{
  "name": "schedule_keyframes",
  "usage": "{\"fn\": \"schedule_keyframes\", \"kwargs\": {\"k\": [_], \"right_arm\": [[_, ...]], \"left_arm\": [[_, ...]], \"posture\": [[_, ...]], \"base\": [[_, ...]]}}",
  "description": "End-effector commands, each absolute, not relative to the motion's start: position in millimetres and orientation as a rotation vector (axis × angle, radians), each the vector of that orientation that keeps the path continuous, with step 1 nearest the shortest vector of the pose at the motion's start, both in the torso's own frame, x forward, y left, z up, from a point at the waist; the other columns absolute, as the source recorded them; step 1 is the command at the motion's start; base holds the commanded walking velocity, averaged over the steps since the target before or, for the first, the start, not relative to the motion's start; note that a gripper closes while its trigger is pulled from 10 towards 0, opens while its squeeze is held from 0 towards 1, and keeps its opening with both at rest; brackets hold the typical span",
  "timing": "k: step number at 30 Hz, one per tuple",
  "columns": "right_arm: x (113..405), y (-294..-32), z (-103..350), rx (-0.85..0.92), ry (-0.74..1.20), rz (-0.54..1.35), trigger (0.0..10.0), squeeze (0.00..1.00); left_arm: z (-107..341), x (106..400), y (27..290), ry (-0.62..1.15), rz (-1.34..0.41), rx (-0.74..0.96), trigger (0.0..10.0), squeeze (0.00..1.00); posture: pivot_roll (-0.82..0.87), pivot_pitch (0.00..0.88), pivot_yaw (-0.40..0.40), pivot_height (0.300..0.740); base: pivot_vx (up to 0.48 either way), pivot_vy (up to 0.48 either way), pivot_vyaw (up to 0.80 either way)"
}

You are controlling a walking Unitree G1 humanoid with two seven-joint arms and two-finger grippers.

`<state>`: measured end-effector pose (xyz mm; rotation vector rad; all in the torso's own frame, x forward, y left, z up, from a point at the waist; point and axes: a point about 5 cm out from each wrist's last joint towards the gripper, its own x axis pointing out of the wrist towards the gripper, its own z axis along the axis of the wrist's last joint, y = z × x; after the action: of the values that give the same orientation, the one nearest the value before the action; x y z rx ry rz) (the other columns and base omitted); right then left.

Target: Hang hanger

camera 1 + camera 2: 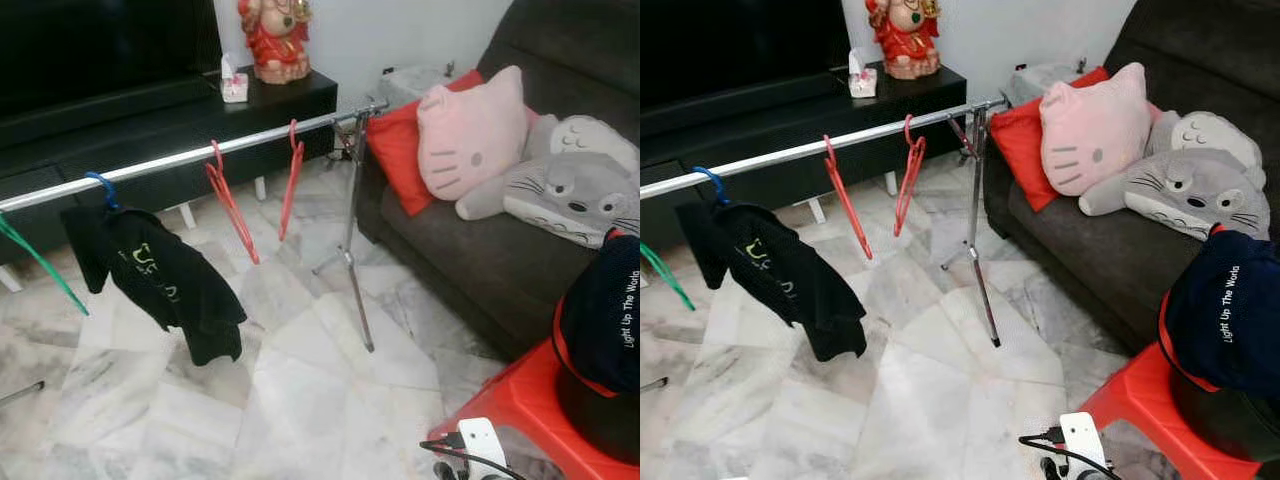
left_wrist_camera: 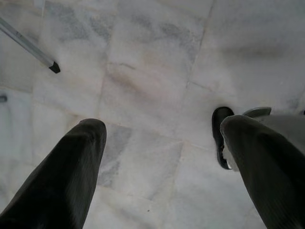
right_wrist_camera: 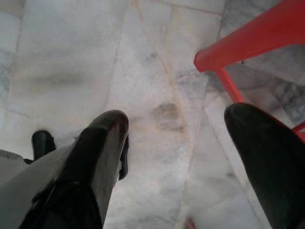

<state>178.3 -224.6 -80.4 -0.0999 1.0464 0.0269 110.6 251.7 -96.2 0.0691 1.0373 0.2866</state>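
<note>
A silver clothes rail (image 1: 200, 152) runs across a living room above a pale marble floor (image 1: 300, 400), held up at one end by a thin metal tripod stand (image 1: 352, 230); this rail is the landmark for everything else; two empty red hangers hook over the rail near the stand end, one red hanger (image 1: 232, 205) tilted out at an angle and a second red hanger (image 1: 291, 180) just beside it, closer to the stand; further along the rail, away from the stand, a blue hanger (image 1: 101, 188) carries a black T-shirt (image 1: 155, 275) that droops toward the floor; at the far end of the rail from the stand, part of a green hanger (image 1: 35, 258) slants downward; behind the rail sits a low black TV cabinet (image 1: 150, 125) with a red figurine (image 1: 273, 38) on top; beyond the stand end of the rail is a dark sofa (image 1: 480, 250) holding a red cushion (image 1: 400, 150), a pink cat pillow (image 1: 472, 135) and a grey plush toy (image 1: 570, 185); nearer the camera than the sofa, a red plastic stool (image 1: 530, 420) bears a dark garment (image 1: 600, 320) with white lettering; the left end effector (image 2: 162, 138) points down at the bare floor with its two black fingers spread wide apart, gripping nothing; the right end effector (image 3: 176, 138) also points at the floor beside the stool's edge, fingers wide apart and empty.
</note>
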Motion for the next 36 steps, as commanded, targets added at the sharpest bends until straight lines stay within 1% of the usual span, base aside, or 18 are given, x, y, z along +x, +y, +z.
{"fn": "schedule_keyframes", "kwargs": {"k": [1,3,5,7,9,14,24,36], "right_arm": [[178,-225,-80,-0.104,1.048,0.028,10.0,0.0],[178,-225,-80,-0.105,1.049,0.031,10.0,0.0],[178,-225,-80,-0.106,1.049,0.034,10.0,0.0],[178,-224,-81,-0.105,1.049,0.035,10.0,0.0],[178,-224,-81,-0.104,1.049,0.034,10.0,0.0],[178,-224,-81,-0.102,1.049,0.032,10.0,0.0],[178,-223,-81,-0.097,1.051,0.029,10.0,0.0],[178,-223,-81,-0.097,1.05,0.029,10.0,0.0]], "left_arm": [[-98,100,254,1.056,0.304,0.041,10.0,0.0],[-99,89,257,1.064,0.305,0.037,10.0,0.0],[-101,82,256,1.094,0.262,0.067,10.0,0.0],[-103,76,255,1.126,0.21,0.117,10.0,0.0],[-103,75,255,1.133,0.2,0.129,10.0,0.0],[-103,76,254,1.134,0.209,0.119,10.0,0.0],[-105,86,242,1.123,0.186,0.125,10.0,0.0],[-105,89,241,1.121,0.186,0.124,10.0,0.0]], "posture": [[-0.08,0.0,0.024,0.74],[-0.08,0.0,0.024,0.74],[-0.08,0.0,0.024,0.74],[-0.08,0.0,0.028,0.74],[-0.08,0.0,0.028,0.74],[-0.08,0.0,0.032,0.74],[-0.08,0.0,0.039,0.74],[-0.08,0.0,0.039,0.74]], "base": [[0.0,0.0,-0.74],[0.0,0.0,-0.74],[0.0,0.0,-0.74],[0.0,0.0,-0.74],[0.0,0.0,-0.74],[0.0,0.0,-0.73],[0.0,0.0,-0.73],[0.0,0.0,-0.73]]}}
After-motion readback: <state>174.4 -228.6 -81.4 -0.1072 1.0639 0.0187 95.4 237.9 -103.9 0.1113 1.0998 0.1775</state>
